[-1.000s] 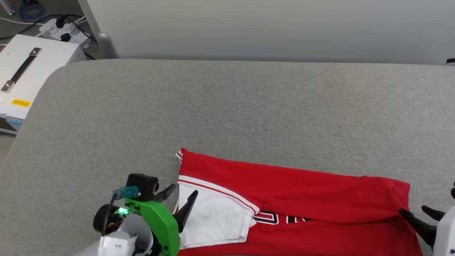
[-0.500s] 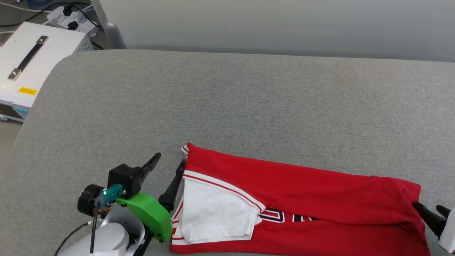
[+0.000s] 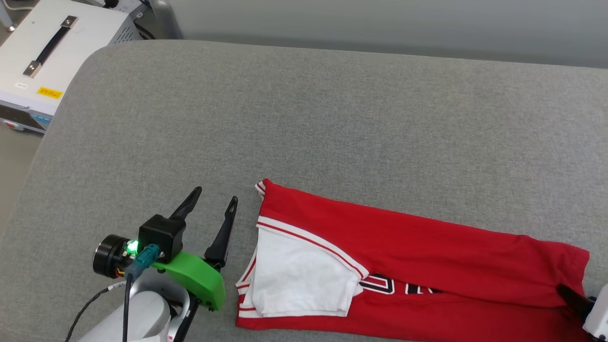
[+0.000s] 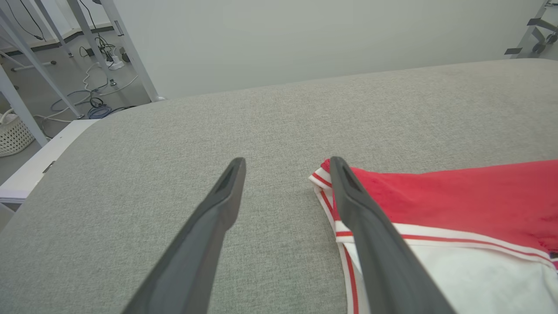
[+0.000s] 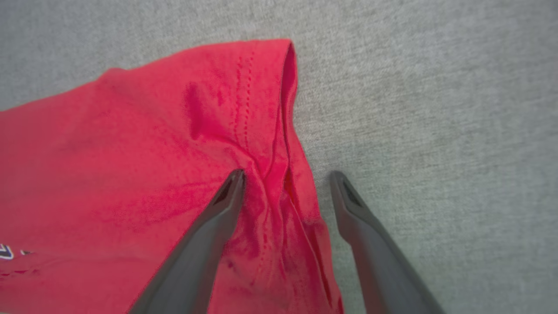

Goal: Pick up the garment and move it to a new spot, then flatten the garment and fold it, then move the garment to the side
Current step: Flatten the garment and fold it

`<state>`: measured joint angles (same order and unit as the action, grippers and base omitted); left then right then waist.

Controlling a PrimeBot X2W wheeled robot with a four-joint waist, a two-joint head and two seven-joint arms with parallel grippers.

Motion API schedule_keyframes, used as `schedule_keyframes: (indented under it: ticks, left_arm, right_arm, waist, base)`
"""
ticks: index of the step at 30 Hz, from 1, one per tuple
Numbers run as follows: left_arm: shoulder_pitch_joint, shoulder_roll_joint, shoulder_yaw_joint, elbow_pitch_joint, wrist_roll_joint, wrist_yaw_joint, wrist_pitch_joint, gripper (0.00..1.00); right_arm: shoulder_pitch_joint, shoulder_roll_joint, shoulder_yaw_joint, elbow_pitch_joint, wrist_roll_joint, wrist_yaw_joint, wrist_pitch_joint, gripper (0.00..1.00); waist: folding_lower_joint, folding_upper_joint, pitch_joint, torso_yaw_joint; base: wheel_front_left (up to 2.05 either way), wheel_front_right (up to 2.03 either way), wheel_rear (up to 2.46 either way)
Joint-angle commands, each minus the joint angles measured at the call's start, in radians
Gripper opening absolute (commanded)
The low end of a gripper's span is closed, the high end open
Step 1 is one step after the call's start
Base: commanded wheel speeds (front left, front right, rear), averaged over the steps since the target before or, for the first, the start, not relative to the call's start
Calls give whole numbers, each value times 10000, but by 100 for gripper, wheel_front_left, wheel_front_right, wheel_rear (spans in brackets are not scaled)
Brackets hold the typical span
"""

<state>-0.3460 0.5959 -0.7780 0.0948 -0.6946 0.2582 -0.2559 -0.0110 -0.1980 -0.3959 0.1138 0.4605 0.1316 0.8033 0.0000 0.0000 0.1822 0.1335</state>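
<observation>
Head view: the left gripper has its jaws spread wide and empty, over bare counter just beside the white-sleeved end of the garment. Its forearm rises from the lower left, fingers pointing up and away. The right gripper — jaws equally wide, pinching nothing — straddles the red hem at the other end, one finger over cloth, one over counter. One garment, lying as a long strip; two grippers; one white box.

Green bracket, black fingers, seemingly pale forearm
</observation>
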Motion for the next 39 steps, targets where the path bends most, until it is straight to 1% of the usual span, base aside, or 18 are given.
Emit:
schedule_keyframes:
  ticks: [1, 6, 12, 13, 14, 15, 16, 26, 31, 34, 39]
  left_arm:
    - [200, -79, 145, 79, 209, -110, -57, 100]
    - [375, -254, 490, 254, 454, -370, -57, 100]
    - [518, -428, 780, 440, 637, -594, -58, 100]
    - [534, -459, 822, 467, 666, -631, -58, 100]
    - [547, -483, 849, 486, 691, -661, -58, 100]
    - [567, -510, 881, 510, 720, -692, -58, 100]
    - [589, -532, 916, 533, 743, -720, -58, 100]
    - [785, -731, 1089, 731, 909, -949, -58, 100]
    - [849, -800, 1155, 782, 969, -1032, -58, 100]
    - [881, -832, 1179, 817, 1001, -1074, -58, 100]
    - [940, -893, 1221, 879, 1051, -1127, -58, 100]
  right_arm:
    - [-94, 33, 0, 305, -138, -9, -58, 100]
    - [19, 172, 449, 793, 6, -9, 58, 100]
    - [142, 465, 1030, 1021, 538, -9, 303, 100]
    - [159, 474, 1098, 1038, 604, -9, 325, 98]
    - [166, 481, 1142, 1044, 646, -9, 315, 48]
    - [163, 486, 1185, 1024, 706, -9, 242, 5]
    - [147, 474, 1198, 1016, 733, -9, 143, 0]
    - [-19, -331, 1215, 998, 609, -9, -1115, 0]
    - [-126, -821, 945, 1096, 525, -9, -1601, 0]
    - [-217, -1072, 607, 1265, 403, -9, -1858, 0]
    - [-243, -1653, 246, 1648, -177, -9, -2335, 0]
  waist:
    - [0, 0, 109, 93]
    - [0, 0, 136, 138]
    - [0, 0, 41, 88]
    - [0, 0, 16, 74]
    - [0, 0, -10, 61]
    - [0, 0, -38, 46]
    - [0, 0, -66, 27]
    - [0, 0, -378, -111]
    - [0, 0, -455, -117]
    - [0, 0, -493, -110]
    - [0, 0, -599, -78]
  base:
    - [0, 0, 0]
    - [0, 0, 0]
    - [0, 0, 0]
    - [0, 0, 0]
    - [0, 0, 0]
    - [0, 0, 0]
    - [0, 0, 0]
    - [0, 0, 0]
    - [0, 0, 0]
    - [0, 0, 0]
    - [0, 0, 0]
